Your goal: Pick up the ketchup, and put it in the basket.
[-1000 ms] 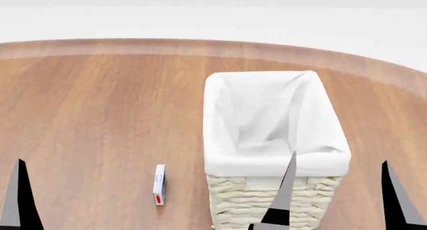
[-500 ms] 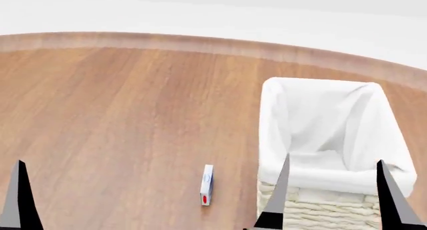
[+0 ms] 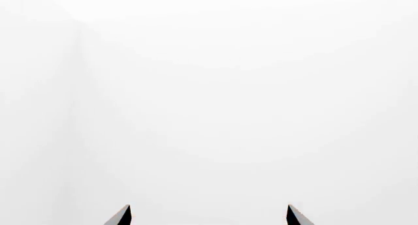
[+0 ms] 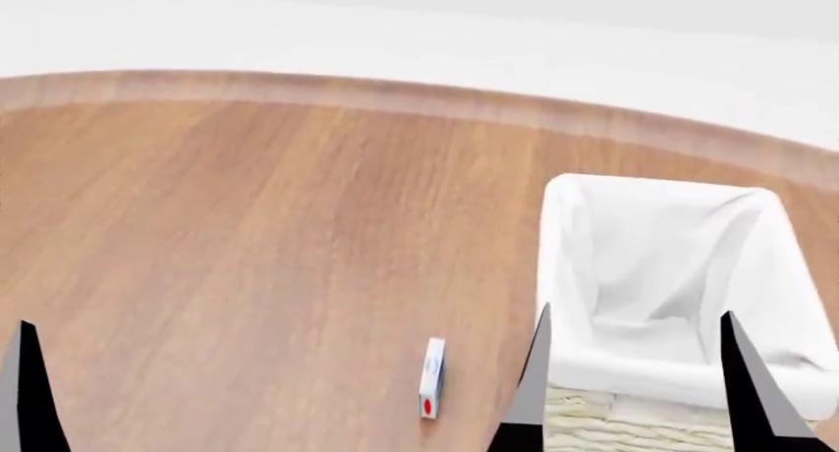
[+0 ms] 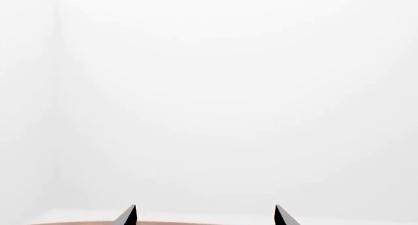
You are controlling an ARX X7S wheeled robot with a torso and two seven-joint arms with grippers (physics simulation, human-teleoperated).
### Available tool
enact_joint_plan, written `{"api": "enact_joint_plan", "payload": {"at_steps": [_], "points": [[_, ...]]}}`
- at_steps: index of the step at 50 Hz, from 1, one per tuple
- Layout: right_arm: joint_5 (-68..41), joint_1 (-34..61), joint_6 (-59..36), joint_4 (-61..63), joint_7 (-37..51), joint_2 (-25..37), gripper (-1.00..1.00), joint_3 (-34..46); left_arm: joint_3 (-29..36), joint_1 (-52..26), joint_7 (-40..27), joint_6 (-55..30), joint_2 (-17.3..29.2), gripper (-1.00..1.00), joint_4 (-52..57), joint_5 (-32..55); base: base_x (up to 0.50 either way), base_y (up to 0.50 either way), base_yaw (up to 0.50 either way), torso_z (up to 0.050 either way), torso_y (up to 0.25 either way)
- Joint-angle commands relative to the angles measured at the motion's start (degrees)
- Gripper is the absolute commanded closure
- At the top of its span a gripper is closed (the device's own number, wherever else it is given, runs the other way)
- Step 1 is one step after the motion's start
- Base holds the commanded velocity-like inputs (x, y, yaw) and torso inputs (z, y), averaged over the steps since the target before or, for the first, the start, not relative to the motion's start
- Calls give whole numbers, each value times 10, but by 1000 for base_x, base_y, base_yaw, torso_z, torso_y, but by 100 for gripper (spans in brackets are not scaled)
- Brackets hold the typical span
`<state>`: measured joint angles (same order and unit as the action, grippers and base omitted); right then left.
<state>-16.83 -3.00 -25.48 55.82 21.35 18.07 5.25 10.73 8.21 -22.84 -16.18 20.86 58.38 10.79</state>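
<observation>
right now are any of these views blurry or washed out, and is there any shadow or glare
Head view: mostly sharp, flat even light, no glare, only soft shading inside the basket liner; the table far rim looks slightly smeared. Left wrist view: almost wholly blank white, only the left claw tips showing. Right wrist view: equally washed out, right claw tips and a thin brown strip at the bottom.

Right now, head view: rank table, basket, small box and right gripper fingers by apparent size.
1. table
2. basket
3. right gripper fingers: close to the camera and cropped, so apparent size misleads
4. small box
</observation>
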Motion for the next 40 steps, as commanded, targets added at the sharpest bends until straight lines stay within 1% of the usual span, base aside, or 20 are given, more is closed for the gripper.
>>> {"api": "enact_joint_plan", "payload": {"at_steps": [1,29,32,40], "points": [[-9,2,1,2,7,9,-100,4,0,-1,-4,6,7,-100,2,10,0,0,0,49,0],[-21,6,-5,13,22,24,-100,8,13,-3,-24,9,26,-100,4,14,0,0,0,49,-1],[-21,6,-4,13,23,25,-100,10,25,-8,-26,-8,32,-100,7,3,0,0,0,49,-87],[-25,7,-2,14,26,28,-100,10,28,-8,-30,-2,36,-100,2,4,0,0,0,47,-151]]}}
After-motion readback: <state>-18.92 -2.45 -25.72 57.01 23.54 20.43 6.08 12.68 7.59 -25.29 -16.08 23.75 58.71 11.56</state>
